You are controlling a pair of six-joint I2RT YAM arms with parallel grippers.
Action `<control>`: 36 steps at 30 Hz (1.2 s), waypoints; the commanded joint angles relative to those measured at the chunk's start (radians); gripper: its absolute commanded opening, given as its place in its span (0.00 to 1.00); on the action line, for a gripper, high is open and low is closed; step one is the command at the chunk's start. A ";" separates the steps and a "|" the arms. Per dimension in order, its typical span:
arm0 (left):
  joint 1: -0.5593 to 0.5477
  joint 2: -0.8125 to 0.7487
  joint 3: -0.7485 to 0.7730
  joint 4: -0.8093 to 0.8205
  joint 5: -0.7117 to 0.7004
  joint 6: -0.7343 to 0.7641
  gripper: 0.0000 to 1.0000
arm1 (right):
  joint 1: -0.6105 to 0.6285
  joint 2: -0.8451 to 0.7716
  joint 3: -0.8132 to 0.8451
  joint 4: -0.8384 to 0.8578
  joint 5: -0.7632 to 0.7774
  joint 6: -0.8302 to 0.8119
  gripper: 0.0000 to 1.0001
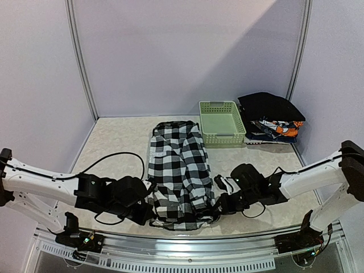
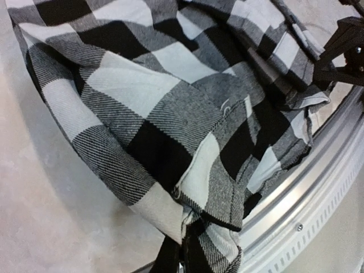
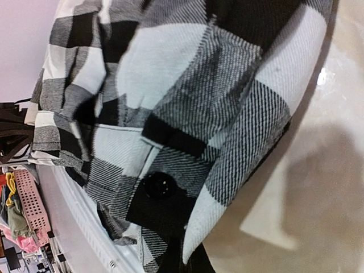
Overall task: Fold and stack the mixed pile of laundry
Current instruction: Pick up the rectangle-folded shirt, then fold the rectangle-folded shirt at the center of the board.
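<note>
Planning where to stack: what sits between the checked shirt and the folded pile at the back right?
The pale green basket stands between checked shirt and folded pile; the top view shows it.

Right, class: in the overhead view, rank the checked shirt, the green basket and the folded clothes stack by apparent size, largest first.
1. checked shirt
2. folded clothes stack
3. green basket
The last two look close in size.

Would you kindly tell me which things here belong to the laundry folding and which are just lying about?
Job in hand:
- checked shirt, spread on the table
- pile of clothes at the far right, black cloth on top

Just lying about:
- green basket, between shirt and pile
</note>
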 commanded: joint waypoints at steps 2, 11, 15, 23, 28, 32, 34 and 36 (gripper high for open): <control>-0.055 -0.085 0.070 -0.171 -0.103 -0.011 0.00 | 0.019 -0.158 0.031 -0.205 0.063 -0.024 0.00; -0.053 -0.131 0.136 -0.215 -0.250 0.025 0.00 | 0.018 -0.200 0.195 -0.329 0.146 -0.094 0.00; -0.025 -0.126 0.172 -0.206 -0.328 0.031 0.00 | 0.018 -0.164 0.295 -0.383 0.192 -0.128 0.00; 0.091 -0.093 0.230 -0.107 -0.336 0.116 0.00 | -0.006 -0.037 0.535 -0.511 0.293 -0.206 0.00; 0.191 -0.046 0.283 -0.090 -0.338 0.182 0.00 | -0.063 0.031 0.635 -0.548 0.301 -0.234 0.00; 0.275 0.007 0.341 -0.080 -0.326 0.233 0.00 | -0.109 0.087 0.721 -0.594 0.328 -0.254 0.00; 0.318 0.040 0.374 -0.080 -0.321 0.252 0.00 | -0.132 0.119 0.759 -0.602 0.325 -0.262 0.00; 0.357 0.080 0.405 -0.073 -0.300 0.275 0.00 | -0.152 0.151 0.799 -0.620 0.321 -0.269 0.00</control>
